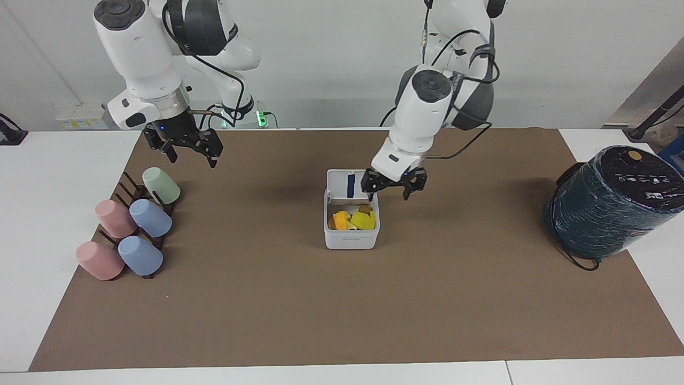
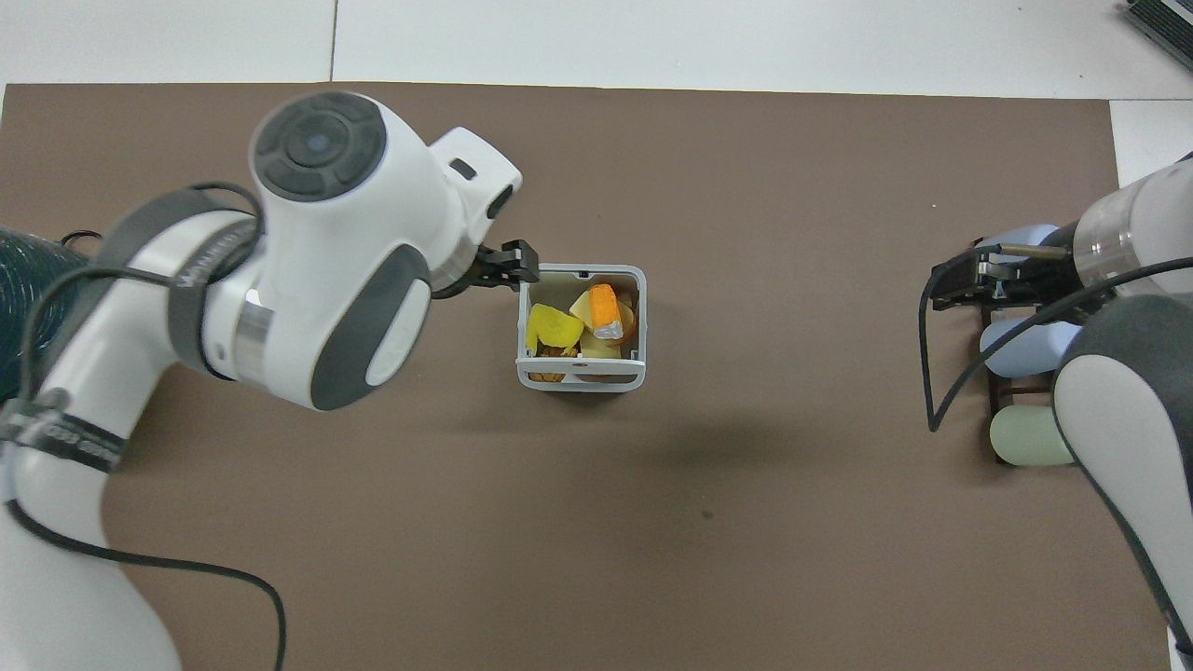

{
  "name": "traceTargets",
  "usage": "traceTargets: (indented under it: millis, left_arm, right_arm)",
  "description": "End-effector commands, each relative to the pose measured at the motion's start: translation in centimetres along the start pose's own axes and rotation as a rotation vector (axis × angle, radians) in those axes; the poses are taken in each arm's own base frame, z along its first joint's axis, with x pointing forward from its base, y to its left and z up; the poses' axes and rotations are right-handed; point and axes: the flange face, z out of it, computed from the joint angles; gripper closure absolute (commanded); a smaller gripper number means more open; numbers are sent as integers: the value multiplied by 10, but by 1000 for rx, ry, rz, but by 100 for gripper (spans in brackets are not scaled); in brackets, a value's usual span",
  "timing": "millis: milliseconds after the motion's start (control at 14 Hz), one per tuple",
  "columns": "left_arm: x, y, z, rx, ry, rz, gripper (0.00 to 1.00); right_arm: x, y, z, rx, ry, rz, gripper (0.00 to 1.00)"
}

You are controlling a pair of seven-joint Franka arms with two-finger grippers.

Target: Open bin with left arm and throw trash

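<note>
- Here, a brown mat (image 1: 342, 299) covers the white table (image 1: 48, 214).
- The left gripper (image 1: 394, 185) hangs released beside the open bin (image 1: 351, 238).
- The right gripper (image 1: 183, 144) waits, spread, above the cups (image 1: 144, 219).

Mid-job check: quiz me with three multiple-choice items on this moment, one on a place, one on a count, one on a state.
1. Where is the orange trash piece?
A. in the bin
B. on the mat beside the bin
C. in the left gripper

2. How many cups lie on the rack?
A. three
B. five
C. seven

3. How is the bin's lid?
A. shut flat
B. swung up open
C. lying off on the mat

Key:
1 A: the piece lies among the yellow pieces inside the bin, and the left gripper, over the bin's edge, is open and holds nothing.
2 B: two pink, two blue and one green cup show.
3 B: the lid stands up, its blue stripe showing.

The right gripper waits open over the mat near the rack.
</note>
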Motion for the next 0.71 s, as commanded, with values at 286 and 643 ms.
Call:
traceTargets:
  millis: [286,643]
  left_arm:
    - [33,-210,-81,72,34,93,0]
    - [21,-272,-114,64,53,66,0]
  right_arm:
    - [0,4,-2,2,0,-13,0]
    - [0,4,-2,2,0,-13,0]
